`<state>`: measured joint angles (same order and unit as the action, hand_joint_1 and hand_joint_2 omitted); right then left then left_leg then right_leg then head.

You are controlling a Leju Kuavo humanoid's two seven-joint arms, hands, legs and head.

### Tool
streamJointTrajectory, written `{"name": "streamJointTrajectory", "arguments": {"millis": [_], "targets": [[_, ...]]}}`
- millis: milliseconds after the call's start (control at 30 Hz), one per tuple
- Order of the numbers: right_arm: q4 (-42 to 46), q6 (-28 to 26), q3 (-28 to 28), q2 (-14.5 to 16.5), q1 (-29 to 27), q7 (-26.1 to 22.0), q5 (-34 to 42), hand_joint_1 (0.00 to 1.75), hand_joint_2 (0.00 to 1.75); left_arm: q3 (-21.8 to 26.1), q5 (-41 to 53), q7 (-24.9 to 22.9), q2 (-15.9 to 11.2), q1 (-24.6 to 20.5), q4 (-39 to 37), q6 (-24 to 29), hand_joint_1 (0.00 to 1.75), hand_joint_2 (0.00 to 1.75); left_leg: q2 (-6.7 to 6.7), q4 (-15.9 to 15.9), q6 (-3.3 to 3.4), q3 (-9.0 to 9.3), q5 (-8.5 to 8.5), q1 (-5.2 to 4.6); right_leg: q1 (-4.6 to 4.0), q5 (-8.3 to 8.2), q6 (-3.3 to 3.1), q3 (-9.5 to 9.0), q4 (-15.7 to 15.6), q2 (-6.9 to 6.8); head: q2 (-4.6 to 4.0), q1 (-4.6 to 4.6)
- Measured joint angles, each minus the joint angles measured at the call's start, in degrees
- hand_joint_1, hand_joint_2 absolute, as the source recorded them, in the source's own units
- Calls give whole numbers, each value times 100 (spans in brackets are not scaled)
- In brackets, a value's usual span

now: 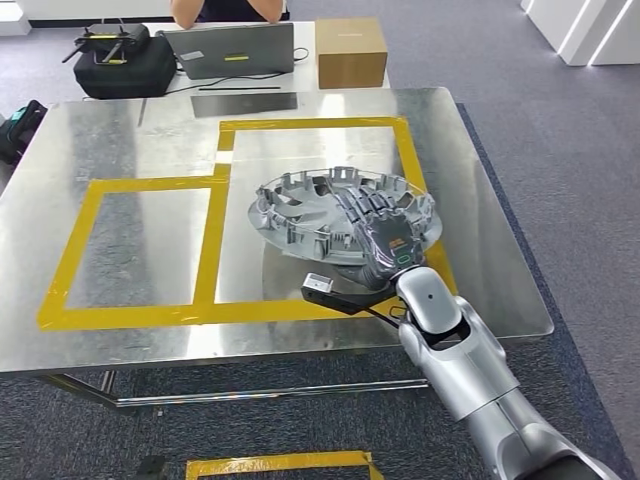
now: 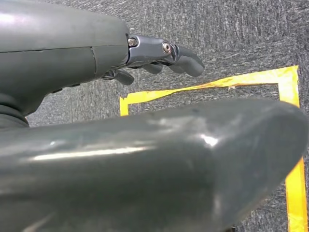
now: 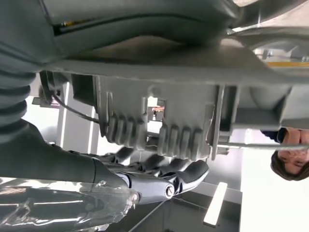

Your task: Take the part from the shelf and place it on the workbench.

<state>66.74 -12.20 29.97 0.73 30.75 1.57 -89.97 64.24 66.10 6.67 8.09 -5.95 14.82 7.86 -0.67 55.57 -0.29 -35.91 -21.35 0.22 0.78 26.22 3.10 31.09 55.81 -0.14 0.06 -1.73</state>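
Yellow tape frames the shiny metal workbench (image 1: pixel 113 340), where the right hand (image 1: pixel 389 235) grips a round grey ribbed cast part (image 1: pixel 317 215), tilted, long axis left-right, inside the larger square. Left hand (image 2: pixel 160 55) hangs with fingers loosely extended, holding nothing. No legible writing.

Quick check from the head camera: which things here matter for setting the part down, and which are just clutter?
For the job:
- grey round part, held over the table
- right hand, gripping the part's near edge
- metal workbench with its yellow tape boxes

Just lying about:
- laptop
- cardboard box
- black bag
- left hand, empty, hanging over the floor
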Motion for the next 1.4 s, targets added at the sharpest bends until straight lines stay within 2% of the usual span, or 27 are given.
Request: {"name": "streamJointTrajectory", "arguments": {"millis": [400, 567, 633, 700, 767, 800, 833, 867, 900, 967, 1000, 1033, 1133, 1167, 1200, 1267, 1300, 1333, 1367, 1400], "targets": [[-16, 36, 2, 96, 2, -94, -3, 0, 0, 0, -8, -47, -14, 0, 0, -6, 0, 0, -1, 10, 27, -1, -21, -37, 33, 0, 16, -2, -4, -1, 0, -1], [-16, 36, 2, 109, 11, -108, 0, 0, 0, 0, -11, -46, -21, -1, 0, -20, 0, 0, -1, 47, 96, -7, -44, -79, 75, -3, 92, -18, -13, 0, 0, -2], [-16, 39, 2, 122, 27, -131, 20, 0, 0, 0, -11, -44, -23, -4, 0, -30, 0, 0, 5, 22, 147, 10, -15, -62, 82, 40, 127, 3, 24, 3, 0, -1], [-16, 46, 1, 131, 44, -174, 52, 0, 0, 0, -10, -37, -26, -12, 0, -37, 0, 0, 14, -14, 191, 23, 13, -36, 76, 320, 124, 168, 398, 6, 0, 15], [-17, 55, 0, 133, 46, -208, 73, 0, 0, 1, -9, -32, -31, -14, 0, -40, 0, 0, 16, -16, 210, 10, 24, -40, 60, 752, 107, 501, 1206, 8, -1, 29], [-19, 61, 1, 133, 40, -215, 76, 0, 0, 2, -9, -31, -32, -13, 0, -41, 0, 0, 16, -16, 211, 0, 31, -45, 52, 890, 100, 647, 1565, 9, -1, 31], [-19, 67, 2, 134, 34, -221, 79, 0, 0, 4, -9, -31, -32, -10, 0, -41, 0, 0, 14, -15, 209, -13, 42, -49, 44, 926, 91, 716, 1756, 9, 0, 31], [-19, 74, 4, 138, 31, -222, 80, 0, 0, 7, -9, -31, -33, -9, 0, -41, 0, 0, 11, -14, 201, -25, 56, -51, 38, 843, 79, 671, 1706, 9, -1, 33], [-17, 83, 7, 145, 33, -224, 81, 0, 0, 9, -9, -31, -32, -9, 0, -41, 0, 0, 7, -12, 184, -35, 73, -51, 36, 675, 64, 511, 1430, 8, 0, 33], [-14, 103, 14, 169, 57, -229, 103, 0, 0, 11, -9, -29, -32, -10, 0, -41, 0, 0, -5, -2, 132, -60, 111, -51, 31, 373, 33, 33, 610, 11, -1, 33], [-11, 113, 18, 185, 72, -236, 125, 0, 0, 12, -9, -28, -32, -11, 0, -41, 0, 0, -8, 4, 98, -72, 134, -54, 23, 282, 16, -130, 334, 19, -1, 30], [-7, 124, 21, 198, 87, -248, 151, 0, 0, 13, -10, -28, -35, -12, 0, -41, 0, 0, -10, 15, 58, -87, 162, -58, 15, 254, -2, -197, 184, 29, -1, 31], [1, 155, 25, 237, 101, -300, 240, 0, 0, 33, -11, -28, -49, -7, 0, -38, 0, 0, -11, 43, -54, -162, 233, -47, 3, 169, -98, -96, 189, 46, -1, 29], [1, 164, 26, 250, 100, -313, 266, 0, 0, 46, -11, -28, -51, -3, 0, -35, 0, 0, -7, 117, -89, -213, 147, -38, 9, 121, -140, -57, 195, 41, -1, 21], [1, 171, 26, 262, 100, -321, 284, 0, 0, 57, -11, -29, -51, -1, 0, -33, 0, 0, -3, 310, -127, -297, -44, -27, 18, 68, -180, 0, 192, 34, -1, 13], [1, 180, 27, 280, 98, -327, 302, 0, 0, 70, -10, -29, -45, -3, 0, -30, 0, 0, 5, 1028, -191, -538, -595, -6, 22, -37, -228, 132, 193, 26, -1, -5], [1, 183, 27, 285, 95, -327, 306, 0, 0, 72, -9, -29, -44, -5, 0, -30, 0, 0, 5, 1415, -212, -642, -806, 2, 20, -90, -234, 205, 195, 21, -1, -7], [1, 186, 28, 286, 90, -327, 309, 0, 0, 73, -9, -29, -44, -7, 0, -30, 0, 0, 5, 1673, -225, -679, -901, 7, 19, -140, -232, 276, 196, 15, -1, -7], [1, 190, 28, 286, 86, -327, 312, 0, 0, 76, -9, -29, -45, -7, 0, -30, 0, 0, 5, 1746, -231, -624, -879, 12, 19, -191, -223, 345, 198, 10, -1, -8], [2, 192, 28, 286, 84, -327, 316, 0, 0, 79, -9, -29, -46, -8, 0, -30, 0, 0, 5, 1611, -231, -464, -768, 19, 21, -241, -209, 410, 199, 7, -1, -7]]}}
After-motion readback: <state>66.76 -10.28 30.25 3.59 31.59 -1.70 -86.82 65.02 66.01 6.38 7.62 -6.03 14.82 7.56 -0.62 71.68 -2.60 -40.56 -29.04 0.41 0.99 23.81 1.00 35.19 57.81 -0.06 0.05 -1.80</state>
